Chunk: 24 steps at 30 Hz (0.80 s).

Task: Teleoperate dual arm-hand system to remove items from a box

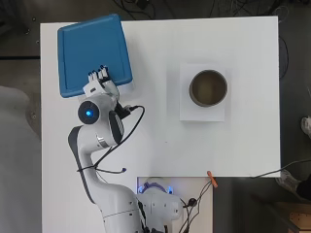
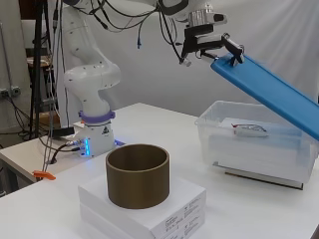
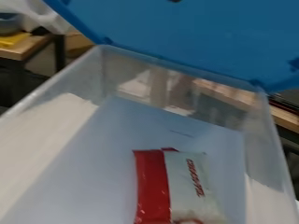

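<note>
While fingers (image 2: 232, 50) grasp the raised blue lid (image 2: 269, 92), clear box (image 2: 259, 154) holds red-white packet (image 3: 180, 191), brown cylinder (image 2: 137, 175) on white boxes nearby.

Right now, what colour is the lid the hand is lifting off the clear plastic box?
Blue: the flat plastic lid, shown best in the side view.

Robotics lab, teleoperation bench.
White robot arm (image 2: 89, 74) is standing bolted at the edge of a white worktop (image 1: 160, 145), loose cables (image 1: 121, 133) trailing off it and onto the floor. White curtain (image 2: 279, 35) is hanging behind the rig; wooden benches (image 3: 28, 44) are showing in the room beyond.
</note>
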Tool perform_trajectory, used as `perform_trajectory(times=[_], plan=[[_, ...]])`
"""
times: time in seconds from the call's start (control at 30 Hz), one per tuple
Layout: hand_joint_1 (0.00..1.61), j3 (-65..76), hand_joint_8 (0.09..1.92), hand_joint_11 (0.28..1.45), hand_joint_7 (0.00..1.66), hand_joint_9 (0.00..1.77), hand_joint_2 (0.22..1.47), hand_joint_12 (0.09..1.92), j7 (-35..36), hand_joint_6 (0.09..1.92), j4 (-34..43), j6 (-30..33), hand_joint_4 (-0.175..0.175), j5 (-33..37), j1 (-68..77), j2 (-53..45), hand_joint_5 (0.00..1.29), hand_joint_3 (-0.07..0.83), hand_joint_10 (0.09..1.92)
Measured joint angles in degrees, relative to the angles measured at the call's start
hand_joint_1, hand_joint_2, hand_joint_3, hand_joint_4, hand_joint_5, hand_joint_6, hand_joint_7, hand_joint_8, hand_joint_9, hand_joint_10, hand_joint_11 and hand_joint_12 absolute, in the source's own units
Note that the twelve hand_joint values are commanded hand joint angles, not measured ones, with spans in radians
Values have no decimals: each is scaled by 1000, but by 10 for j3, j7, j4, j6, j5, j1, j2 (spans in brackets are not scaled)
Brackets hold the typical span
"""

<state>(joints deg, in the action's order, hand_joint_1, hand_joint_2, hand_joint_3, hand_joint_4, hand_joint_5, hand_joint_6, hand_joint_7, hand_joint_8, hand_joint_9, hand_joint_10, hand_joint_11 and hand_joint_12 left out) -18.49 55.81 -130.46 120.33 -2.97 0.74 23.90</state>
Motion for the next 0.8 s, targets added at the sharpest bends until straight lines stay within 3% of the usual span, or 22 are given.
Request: perform_trajectory(times=[0.03, 0.07, 0.13, 0.2, 0.27, 0.37, 0.47, 0.57, 0.73, 0.8], plan=[[793, 3, 1653, 831, 898, 1089, 1339, 1291, 57, 1658, 14, 7, 60, 19, 1, -13, 617, 9, 1639], [813, 2, 1790, 902, 993, 1193, 1313, 1561, 111, 1785, 32, 5, 117, 26, 1, -26, 653, -12, 1775], [990, -2, 1905, 961, 1074, 1285, 1268, 1795, 169, 1889, 57, 4, 162, 15, 1, -44, 680, -33, 1887], [1061, -10, 1920, 1036, 1109, 1328, 1250, 1858, 159, 1914, 73, 8, 173, -4, 3, -71, 739, -27, 1914], [1091, -17, 1920, 1085, 1131, 1348, 1244, 1865, 91, 1920, 81, 19, 175, -18, 5, -93, 776, -18, 1920], [1145, -27, 1920, 1101, 1135, 1351, 1232, 1859, 12, 1920, 101, 20, 175, -40, 9, -112, 783, -15, 1920], [1192, -81, 1920, 1083, 1126, 1324, 1228, 1853, 9, 1920, 131, 8, 175, -23, -14, -111, 769, -10, 1920], [1169, -252, 1920, 1080, 1125, 1319, 1253, 1867, 58, 1920, 163, -1, 175, 26, -166, -65, 753, 3, 1920], [1100, -526, 1920, 1063, 1133, 1333, 1278, 1894, 66, 1920, 200, -16, 175, -27, -542, -96, 735, 9, 1920], [1067, -573, 1920, 1047, 1133, 1329, 1281, 1904, 88, 1920, 214, -16, 175, -34, -650, -112, 733, 7, 1920]])
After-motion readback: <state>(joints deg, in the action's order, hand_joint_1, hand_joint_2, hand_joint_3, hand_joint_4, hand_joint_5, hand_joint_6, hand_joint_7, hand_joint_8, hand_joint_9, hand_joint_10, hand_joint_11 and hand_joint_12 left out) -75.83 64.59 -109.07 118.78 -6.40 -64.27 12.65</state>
